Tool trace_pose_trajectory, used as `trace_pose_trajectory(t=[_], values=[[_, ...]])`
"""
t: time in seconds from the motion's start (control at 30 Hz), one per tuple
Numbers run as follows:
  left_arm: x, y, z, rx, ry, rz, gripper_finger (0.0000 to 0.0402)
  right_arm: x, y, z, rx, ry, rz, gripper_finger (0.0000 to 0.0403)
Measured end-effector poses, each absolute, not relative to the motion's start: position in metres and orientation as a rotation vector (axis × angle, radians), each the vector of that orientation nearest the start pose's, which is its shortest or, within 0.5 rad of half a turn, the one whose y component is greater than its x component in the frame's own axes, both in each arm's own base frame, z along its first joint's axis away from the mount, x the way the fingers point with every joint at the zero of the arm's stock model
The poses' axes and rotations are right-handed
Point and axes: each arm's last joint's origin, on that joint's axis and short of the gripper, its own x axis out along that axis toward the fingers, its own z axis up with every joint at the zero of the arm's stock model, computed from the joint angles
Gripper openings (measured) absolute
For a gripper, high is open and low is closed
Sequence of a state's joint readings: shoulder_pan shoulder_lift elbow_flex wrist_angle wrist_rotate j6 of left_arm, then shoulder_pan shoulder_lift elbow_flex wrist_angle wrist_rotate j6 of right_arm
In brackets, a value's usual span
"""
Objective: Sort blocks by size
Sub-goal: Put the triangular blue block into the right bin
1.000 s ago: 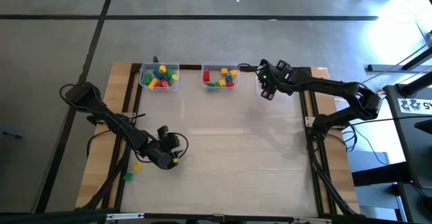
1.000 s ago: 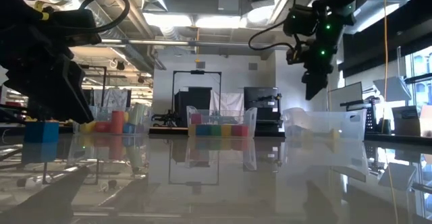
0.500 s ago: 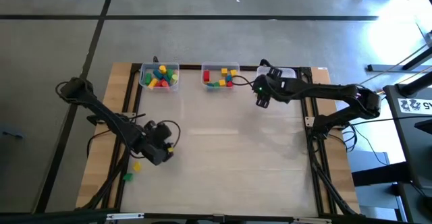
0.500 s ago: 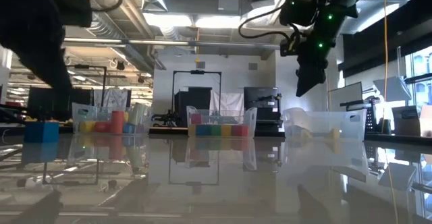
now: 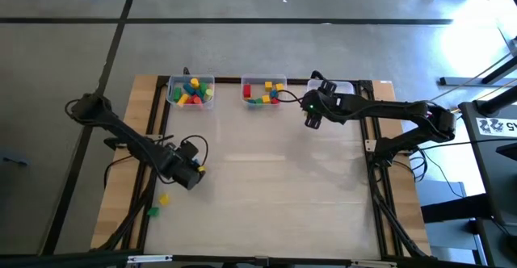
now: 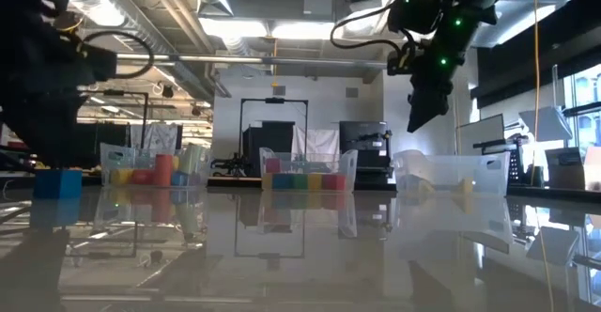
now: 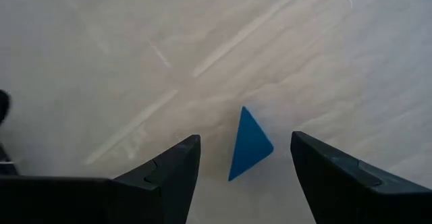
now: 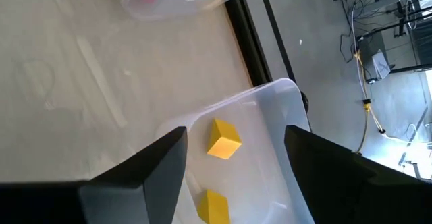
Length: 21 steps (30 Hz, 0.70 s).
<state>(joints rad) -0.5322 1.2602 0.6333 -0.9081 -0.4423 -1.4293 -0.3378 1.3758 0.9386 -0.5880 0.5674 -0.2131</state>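
A blue block [image 7: 248,146] lies on the table's left part, also seen in the low view [image 6: 58,182]. My left gripper [image 7: 246,136] hangs over it, open, one finger on either side with a gap to each. It shows in the high view [image 5: 187,173] too. My right gripper [image 5: 311,119] is open and holds nothing, above the table near the far edge. Its wrist view looks into a clear bin [image 8: 270,99] with two yellow blocks [image 8: 223,140]. Two more clear bins [image 5: 191,92] [image 5: 264,92] at the far edge hold several coloured blocks.
A yellow block [image 5: 164,198] and a green block [image 5: 152,212] lie loose on the white tabletop by the left rail. The third clear bin [image 5: 343,89] stands at the far right. Dark rails [image 5: 367,131] run along both sides of the tabletop.
My left gripper has gone a little toward the table's left and far edges and has rolled about its own axis. My right gripper has shifted a little toward the table's left, staying at the same height.
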Motion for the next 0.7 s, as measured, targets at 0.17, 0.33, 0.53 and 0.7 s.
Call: trace_pose_trajectory(t=[0.17, 0.33, 0.53, 0.7], values=[[0.158, -0.074, 0.155, -0.504, 1.057, 0.813, 0.0227, 0.244, -0.102, 0.234, -0.302, 1.137, -0.709, 0.0253], [0.159, -0.073, 0.151, -0.495, 1.056, 0.775, 0.0227, 0.244, -0.102, 0.234, -0.302, 1.137, -0.709, 0.0253], [0.157, -0.071, 0.149, -0.488, 1.067, 0.787, 0.0198, 0.244, -0.102, 0.235, -0.300, 1.133, -0.709, 0.0253], [0.154, -0.070, 0.143, -0.487, 1.073, 0.784, 0.0166, 0.244, -0.102, 0.234, -0.299, 1.132, -0.709, 0.0253]])
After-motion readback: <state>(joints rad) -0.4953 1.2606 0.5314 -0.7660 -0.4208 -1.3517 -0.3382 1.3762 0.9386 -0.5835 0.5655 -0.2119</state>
